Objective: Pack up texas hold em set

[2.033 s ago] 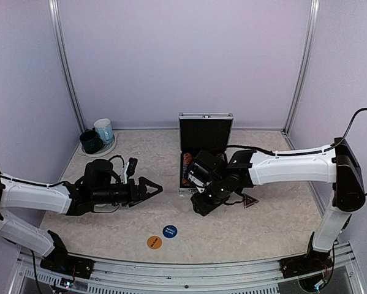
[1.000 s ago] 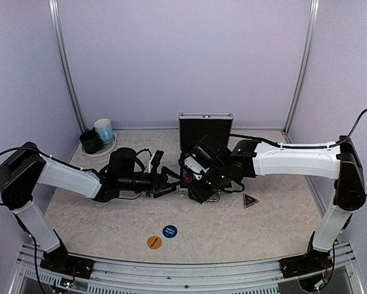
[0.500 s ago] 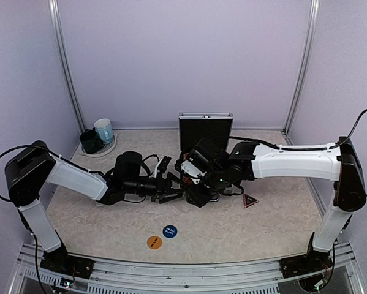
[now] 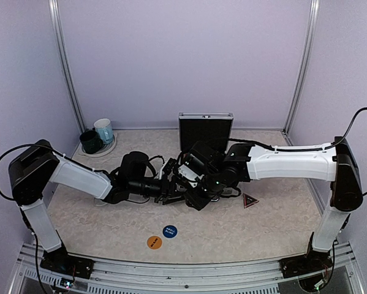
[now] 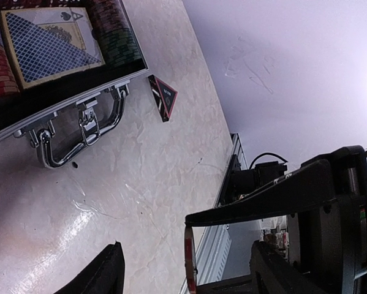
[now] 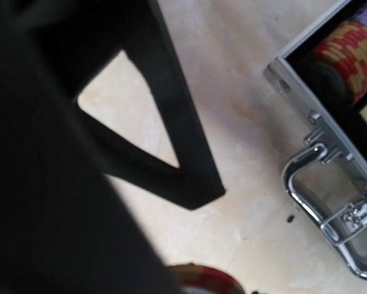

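Silver case (image 4: 206,130) is sitting open mid-table; the left gripper (image 4: 171,188), fingers spread wide, is closing in from its side on the right gripper (image 4: 194,195), whose grip cannot be told, a red chip (image 5: 188,260) at its tip, likely a handover

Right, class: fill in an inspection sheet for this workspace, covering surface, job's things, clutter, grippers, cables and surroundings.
Surface: beige marbled table.
Job's things: case open, card deck and chips inside; blue button, orange button and triangular marker lie outside on the table.
Clutter: two mugs, back left.
Grippers: left gripper open; right gripper right beside it, state unclear.
Cables: black cable loops off the right arm.
Surroundings: lilac walls, metal posts.
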You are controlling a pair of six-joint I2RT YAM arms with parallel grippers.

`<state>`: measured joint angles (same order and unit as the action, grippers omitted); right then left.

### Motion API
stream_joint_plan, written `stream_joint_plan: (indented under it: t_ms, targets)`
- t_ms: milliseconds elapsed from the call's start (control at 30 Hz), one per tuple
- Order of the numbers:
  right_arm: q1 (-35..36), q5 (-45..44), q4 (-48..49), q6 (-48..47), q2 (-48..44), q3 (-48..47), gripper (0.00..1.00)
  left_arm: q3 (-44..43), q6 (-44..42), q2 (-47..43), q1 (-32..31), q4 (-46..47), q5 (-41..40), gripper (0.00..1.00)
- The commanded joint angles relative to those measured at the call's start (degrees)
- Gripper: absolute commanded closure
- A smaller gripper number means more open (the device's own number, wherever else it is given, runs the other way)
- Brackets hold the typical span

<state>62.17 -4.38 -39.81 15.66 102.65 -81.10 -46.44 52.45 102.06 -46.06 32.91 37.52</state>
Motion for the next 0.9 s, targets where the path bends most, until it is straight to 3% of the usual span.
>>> stream_joint_plan:
  t_ms: [0, 133, 600, 767, 867]
  targets:
    - [0.75, -1.72, -1.19, -0.54, 0.88, -1.79, 0.56, -1.27, -1.21, 0.64, -0.49, -1.21, 0.52, 0.32]
    - [0.78, -2.48, -1.89, -0.50, 1.29, -2.05, 0.56, -1.88, -2.06, 0.74, -0.68, -3.09, 0.01, 0.37]
    - [1.47, -2.42, -2.85, -1.29, 2.91, -2.64, 0.55, -3.11, -2.54, 2.39, -1.05, -4.93, 0.05, 0.40]
    - [1.80, -2.38, -2.89, -1.47, 3.55, -3.10, 0.55, -3.21, -2.49, 3.05, -1.13, -4.81, 0.22, 0.44]
    - [1.90, -2.71, -3.04, -1.47, 3.70, -3.35, 0.55, -3.37, -2.47, 3.21, -1.13, -4.86, 0.44, 0.52]
